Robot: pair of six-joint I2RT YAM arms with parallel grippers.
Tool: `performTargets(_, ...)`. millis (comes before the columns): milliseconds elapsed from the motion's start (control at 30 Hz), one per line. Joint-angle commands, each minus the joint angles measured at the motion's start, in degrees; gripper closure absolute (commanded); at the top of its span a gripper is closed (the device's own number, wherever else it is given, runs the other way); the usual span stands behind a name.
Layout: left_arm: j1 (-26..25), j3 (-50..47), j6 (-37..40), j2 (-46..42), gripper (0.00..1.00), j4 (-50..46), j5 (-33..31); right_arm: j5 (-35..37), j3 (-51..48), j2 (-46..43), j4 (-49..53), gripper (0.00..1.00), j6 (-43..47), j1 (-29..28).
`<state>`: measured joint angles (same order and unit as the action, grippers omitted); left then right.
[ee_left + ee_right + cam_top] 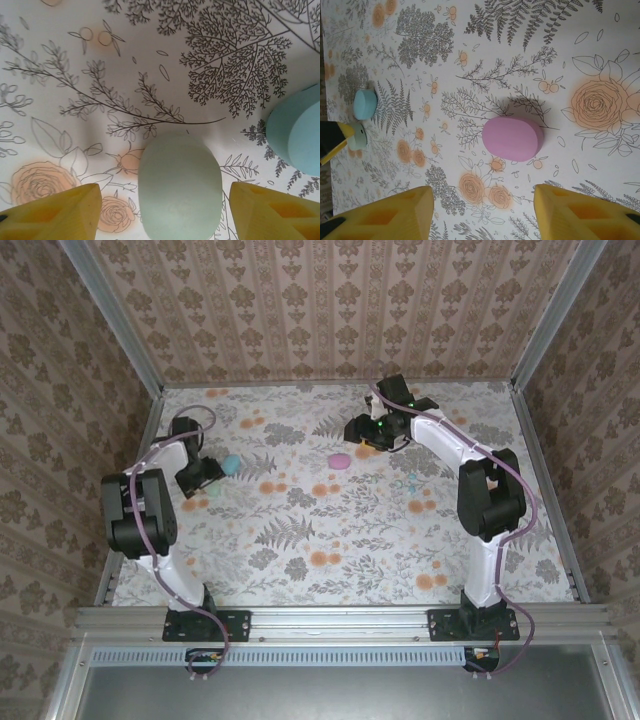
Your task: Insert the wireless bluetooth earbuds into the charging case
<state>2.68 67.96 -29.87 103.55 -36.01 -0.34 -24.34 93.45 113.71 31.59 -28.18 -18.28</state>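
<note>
At the far left, the left gripper sits low over the floral-printed tabletop. Its yellow fingers are spread either side of a pale mint oval plastic case, with a gap on both sides. Just right of it lies a teal oval case. Mid-table, a pink oval case lies before the right gripper, whose fingers are parted and hold nothing. Further right, beside that arm, a tiny teal speck may be an earbud, but it is too small to tell.
</note>
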Motion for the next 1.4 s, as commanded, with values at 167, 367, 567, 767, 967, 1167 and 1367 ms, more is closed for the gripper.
performTargets(167,-1.13,3.23,-1.21,3.00,0.39,-1.52,-2.31,0.08,-1.50,-3.65,1.67,0.43,1.22,-0.09)
performTargets(367,-1.50,2.89,-0.81,4.21,0.48,-1.36,-2.27,0.25,-3.36,-4.86,1.27,0.42,1.16,-0.07)
performTargets(567,-2.22,0.94,-0.70,2.28,0.61,-1.26,-2.07,0.21,-4.47,-5.86,1.02,0.42,1.16,0.00)
performTargets(767,-4.33,-3.65,-3.46,-4.29,0.63,-1.46,1.15,-0.33,-7.53,-8.38,-0.70,0.42,1.11,0.00)
performTargets(967,-12.27,-8.10,-13.08,-15.05,0.64,0.96,5.82,-4.69,-16.72,-12.72,-11.37,0.43,-3.14,-0.08)
performTargets(1167,-20.29,-10.23,-31.63,-21.84,0.65,12.09,11.42,-8.58,-30.47,-18.75,-33.54,0.44,-9.71,-3.50)
performTargets(1367,-24.60,-8.24,-40.21,-23.97,0.65,14.83,11.64,-3.24,-41.62,-22.26,-56.25,0.44,-8.29,-9.90)
